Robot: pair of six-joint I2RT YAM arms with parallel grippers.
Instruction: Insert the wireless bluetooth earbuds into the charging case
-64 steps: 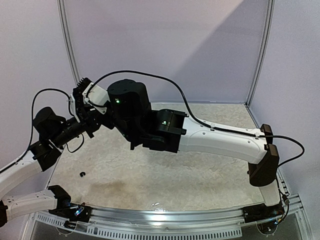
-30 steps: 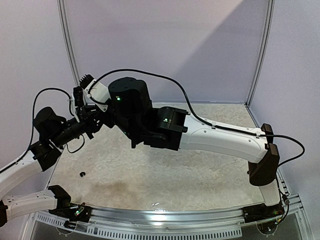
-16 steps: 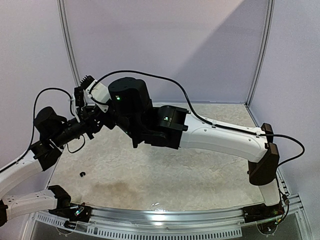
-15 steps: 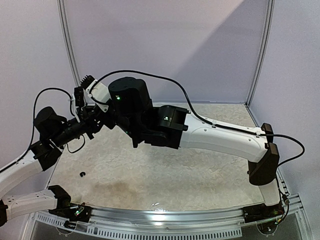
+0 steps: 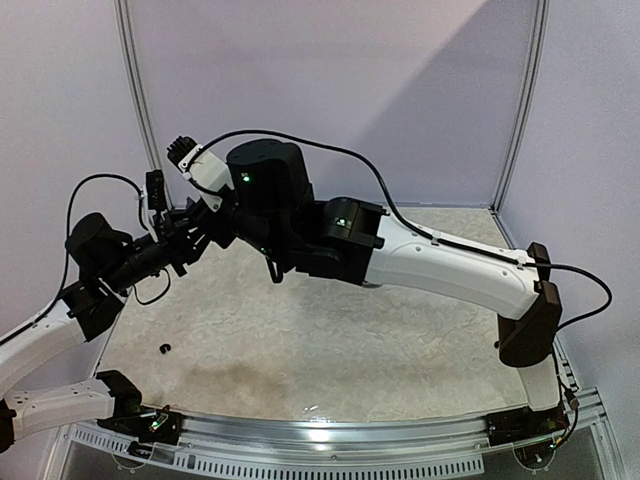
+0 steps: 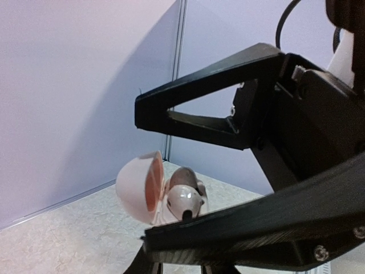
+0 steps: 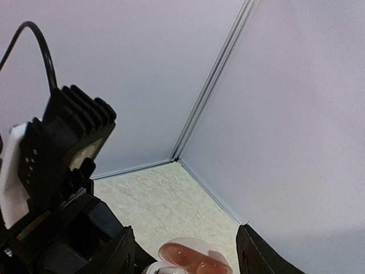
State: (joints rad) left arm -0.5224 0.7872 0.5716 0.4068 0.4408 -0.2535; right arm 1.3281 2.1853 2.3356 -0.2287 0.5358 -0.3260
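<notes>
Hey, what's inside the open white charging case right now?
One white earbud sits in the charging case, with a greyish shape behind it. A black finger covers the lower half, so the rest is hidden.

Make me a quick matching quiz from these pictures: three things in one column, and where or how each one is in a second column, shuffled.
Things:
1. charging case lid
2. white earbud
3. small black piece

States:
A. lying alone on the table
B. flipped open, pink inside
C. sitting in the case

Pairs: 1-B, 2-C, 3-A
</notes>
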